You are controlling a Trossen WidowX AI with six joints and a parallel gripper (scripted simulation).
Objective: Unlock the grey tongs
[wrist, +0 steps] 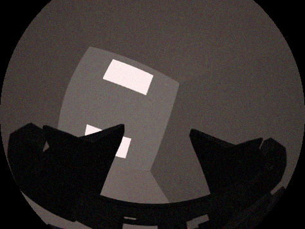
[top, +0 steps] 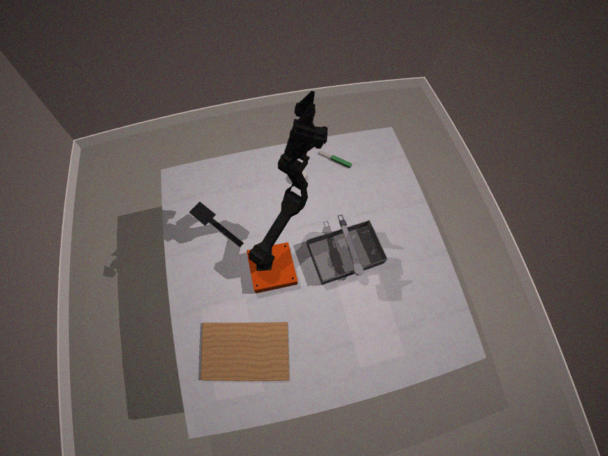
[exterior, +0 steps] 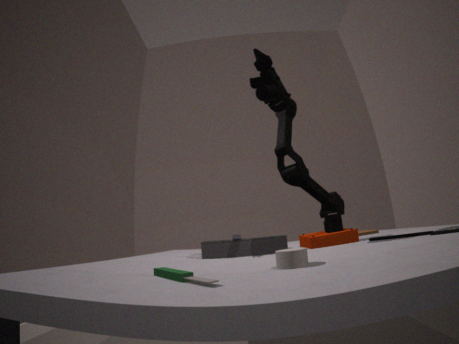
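Observation:
The grey tongs (top: 351,245) lie across the roasting tin (top: 315,263) (exterior: 222,250), over both long rims, with a small loop at the end past the far rim in the top view. The arms look closed together. Only a small grey piece of the tongs (exterior: 236,236) shows above the rim in the exterior view. The wooden board (top: 245,350) (exterior: 369,232) lies flat with nothing on it. My gripper (wrist: 158,130) is open and empty, raised high above the table and pointing upward, well away from the tongs.
The orange base (top: 282,272) (exterior: 330,238) stands between the tin and a black spatula (top: 202,213) (exterior: 400,235). A green-handled knife (top: 341,161) (exterior: 173,273) lies beyond the tin. A whitish cylinder (exterior: 291,258) stands near the knife. The wrist view shows walls and bright panels.

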